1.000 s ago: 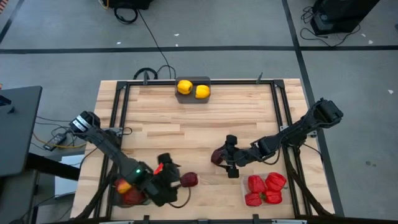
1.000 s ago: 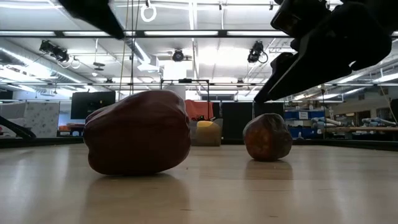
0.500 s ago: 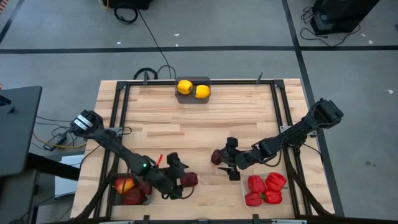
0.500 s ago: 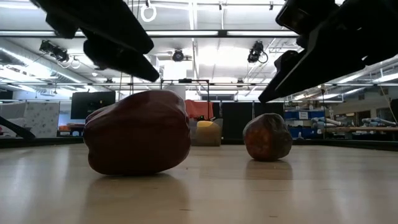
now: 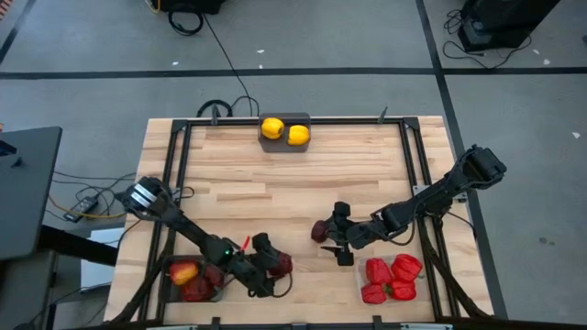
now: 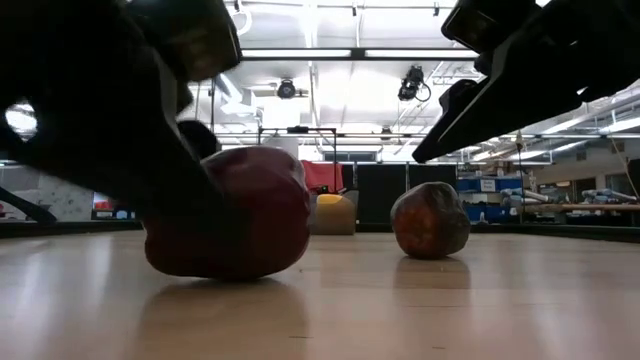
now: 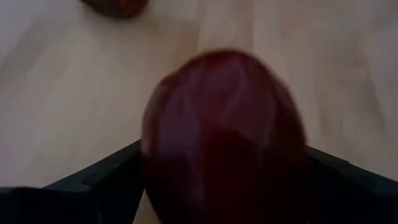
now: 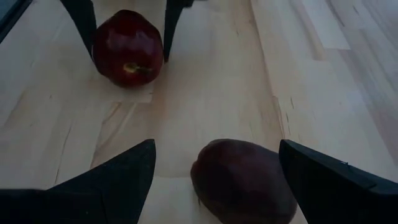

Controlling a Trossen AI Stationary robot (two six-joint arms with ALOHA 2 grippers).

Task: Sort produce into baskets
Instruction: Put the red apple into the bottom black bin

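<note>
Left gripper (image 5: pixel 272 270) sits low at bottom centre-left of the high view, fingers apart, straddling a dark red apple (image 5: pixel 280 265) on the table; nothing clamped yet as far as I can tell. In the left wrist view the apple (image 7: pixel 224 134) fills the gap between the fingers. Advice: centre on its widest girth, close gently, lift straight up before swinging to the grey basket (image 5: pixel 167 291) at bottom left.

Right gripper (image 5: pixel 330 240) hangs spread wide over a maroon fruit (image 5: pixel 321 230) just right of centre, not gripping. Both arms work near each other, so move one at a time.
</note>
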